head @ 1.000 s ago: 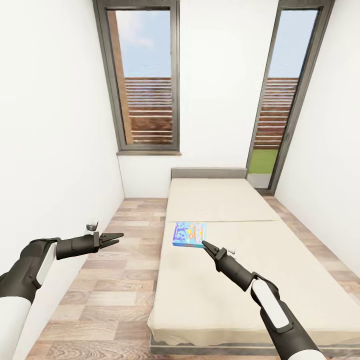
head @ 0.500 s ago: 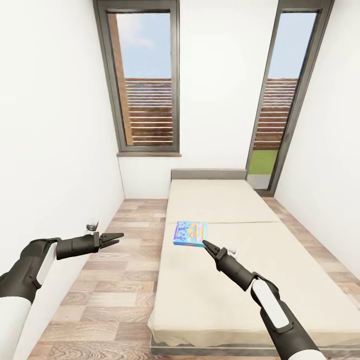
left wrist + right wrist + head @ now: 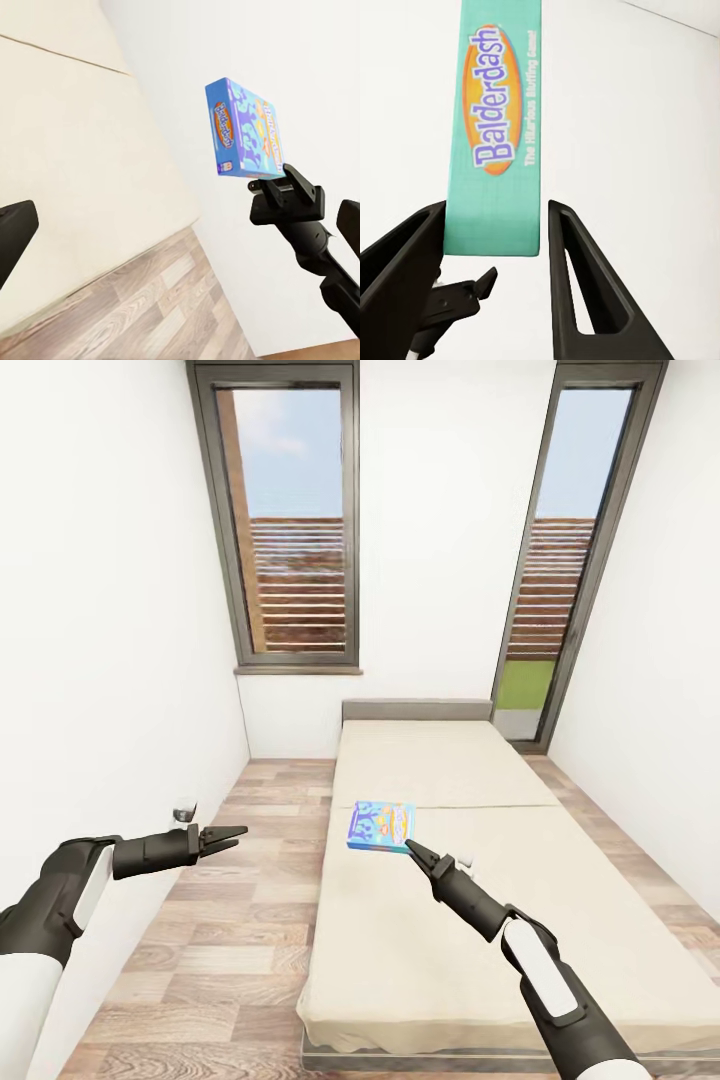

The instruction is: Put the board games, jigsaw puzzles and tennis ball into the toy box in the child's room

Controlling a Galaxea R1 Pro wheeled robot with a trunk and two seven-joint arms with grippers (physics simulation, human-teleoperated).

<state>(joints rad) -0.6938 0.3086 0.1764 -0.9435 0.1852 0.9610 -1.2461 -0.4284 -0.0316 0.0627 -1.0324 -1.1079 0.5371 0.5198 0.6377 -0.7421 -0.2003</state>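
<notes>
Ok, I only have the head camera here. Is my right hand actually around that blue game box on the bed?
Observer: Yes. In the right wrist view the narrow end of the blue board game sits between the two fingers of the right hand.
Operator: Is it off the mattress?
Observer: It looks so. The left wrist view shows it held in the air by the right hand in front of the white wall, apart from the bed.
Operator: Which game is it?
Observer: The edge facing the right wrist camera reads Balderdash.
</notes>
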